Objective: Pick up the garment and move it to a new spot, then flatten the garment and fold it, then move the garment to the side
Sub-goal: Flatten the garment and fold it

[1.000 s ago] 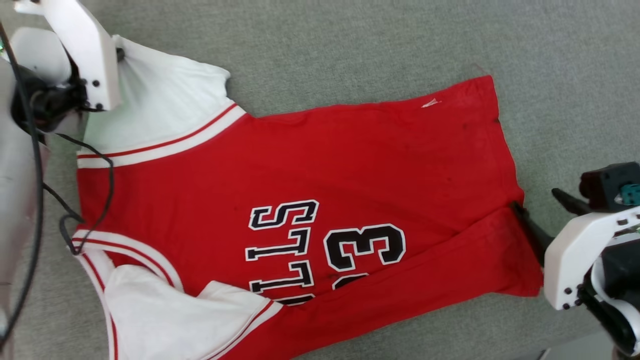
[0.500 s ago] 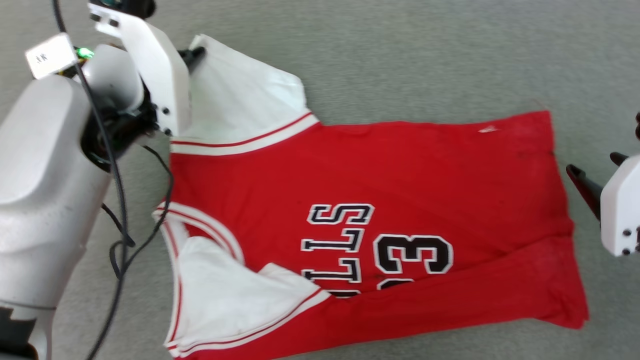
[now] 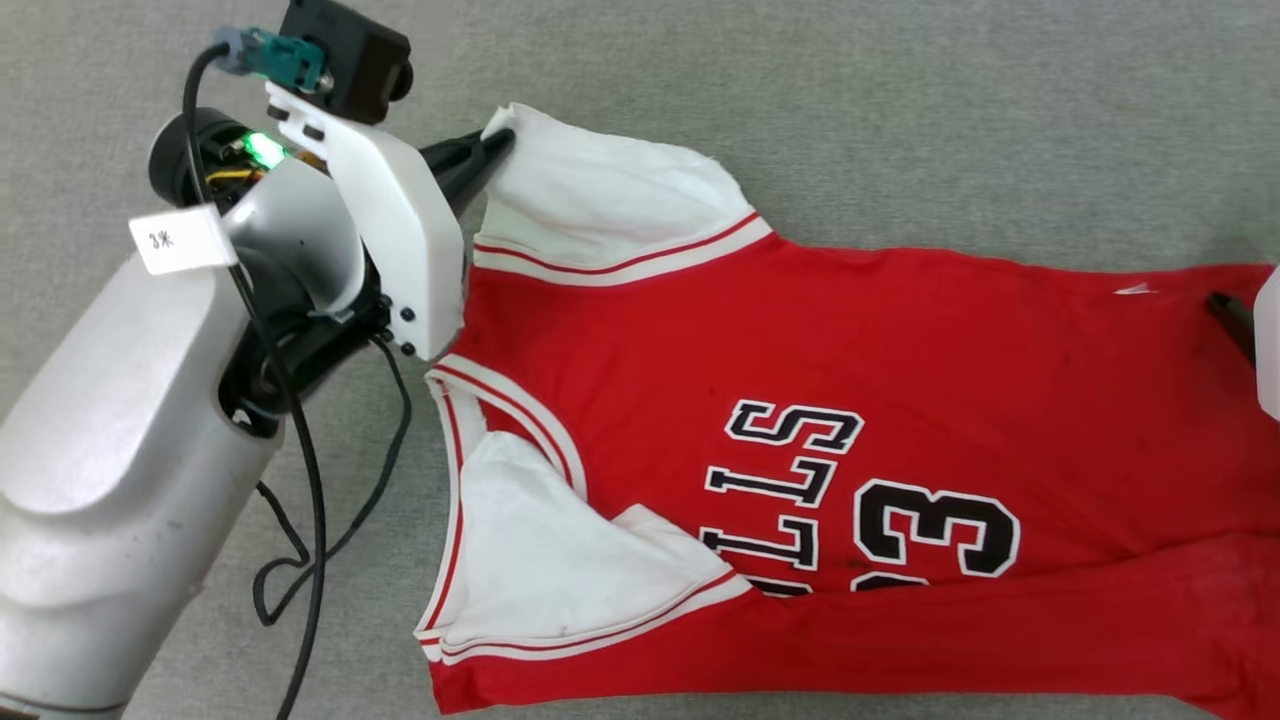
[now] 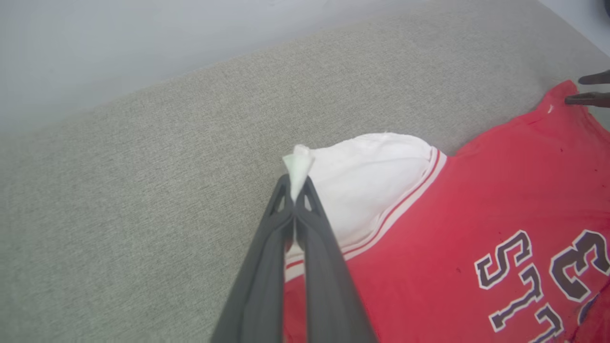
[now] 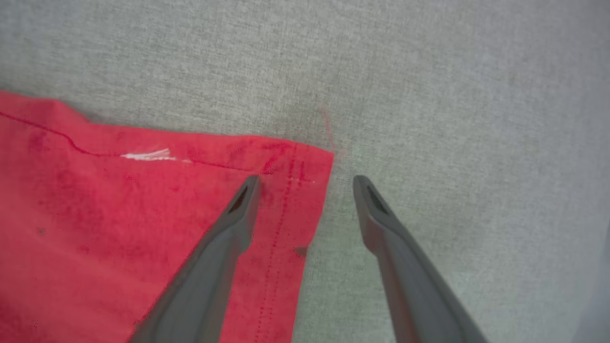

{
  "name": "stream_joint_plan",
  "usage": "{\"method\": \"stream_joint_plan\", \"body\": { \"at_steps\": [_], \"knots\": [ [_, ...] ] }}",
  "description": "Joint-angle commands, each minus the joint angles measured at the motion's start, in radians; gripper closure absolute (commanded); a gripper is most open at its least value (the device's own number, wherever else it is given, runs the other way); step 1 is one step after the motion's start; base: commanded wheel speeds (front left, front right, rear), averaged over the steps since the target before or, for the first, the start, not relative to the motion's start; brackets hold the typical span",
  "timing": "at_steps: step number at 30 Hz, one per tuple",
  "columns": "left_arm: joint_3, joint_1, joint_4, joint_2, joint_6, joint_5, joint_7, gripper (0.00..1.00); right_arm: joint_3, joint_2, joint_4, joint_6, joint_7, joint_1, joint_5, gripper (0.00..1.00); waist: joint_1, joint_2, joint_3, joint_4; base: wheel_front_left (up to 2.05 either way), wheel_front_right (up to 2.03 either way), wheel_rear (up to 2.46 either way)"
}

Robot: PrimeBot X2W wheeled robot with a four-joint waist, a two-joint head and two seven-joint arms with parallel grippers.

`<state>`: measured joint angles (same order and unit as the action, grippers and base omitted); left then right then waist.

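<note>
The left gripper (image 4: 296, 188) is clenched on a white sleeve tip of the garment (image 3: 850, 340). The red jersey lies spread on grey fabric (image 3: 900, 100), black lettering up. The right gripper (image 5: 307, 183), fingers spread, straddles its hem corner.

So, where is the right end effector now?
Head view's right edge: the right end effector, open, straddles the jersey's hem corner, one finger over red cloth, one over grey surface.

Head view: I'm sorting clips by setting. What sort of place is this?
Probably an indoor robot test bench, though little shows: a grey woven cloth surface bears the red garment, and the left gripper pinches a white sleeve.
</note>
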<state>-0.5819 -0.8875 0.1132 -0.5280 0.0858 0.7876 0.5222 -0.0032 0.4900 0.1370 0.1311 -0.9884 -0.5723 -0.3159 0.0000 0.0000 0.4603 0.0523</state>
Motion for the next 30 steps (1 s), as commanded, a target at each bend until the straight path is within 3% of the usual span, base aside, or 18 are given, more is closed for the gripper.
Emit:
{"method": "stream_joint_plan", "body": {
  "at_steps": [1,13,14,15,16,30],
  "knots": [
    [-0.004,0.019,-0.028,-0.002,-0.008,-0.006,-0.010,1.00,0.017,0.008,0.029,-0.001,0.003,-0.022,0.012,0.00,0.0000,0.0000,0.007,0.013,0.00,0.00,0.00],
    [-0.015,0.077,-0.123,-0.010,-0.034,-0.014,-0.036,1.00,0.139,-0.001,0.166,0.001,0.029,0.002,0.006,0.00,0.0000,0.0000,0.016,0.040,0.00,0.00,0.00],
    [-0.015,0.083,-0.125,-0.010,-0.035,-0.013,-0.041,1.00,0.147,-0.005,0.176,0.002,0.031,0.008,0.002,0.53,0.0000,0.0000,0.014,0.040,0.00,0.00,0.00],
    [-0.015,0.088,-0.125,-0.009,-0.036,-0.011,-0.044,1.00,0.153,-0.007,0.183,0.002,0.039,0.011,0.000,0.84,0.0000,0.0000,0.012,0.041,0.00,0.00,0.00],
    [-0.015,0.093,-0.124,-0.009,-0.038,-0.011,-0.049,1.00,0.158,-0.005,0.190,0.002,0.051,0.011,-0.002,1.00,0.0000,0.0000,0.010,0.042,0.00,0.00,0.00],
    [0.007,0.163,-0.069,-0.017,-0.051,-0.007,-0.133,1.00,0.075,0.004,0.228,-0.001,0.302,0.016,-0.030,1.00,0.0000,0.0000,-0.115,0.020,0.00,0.00,0.00]
  ]
}}
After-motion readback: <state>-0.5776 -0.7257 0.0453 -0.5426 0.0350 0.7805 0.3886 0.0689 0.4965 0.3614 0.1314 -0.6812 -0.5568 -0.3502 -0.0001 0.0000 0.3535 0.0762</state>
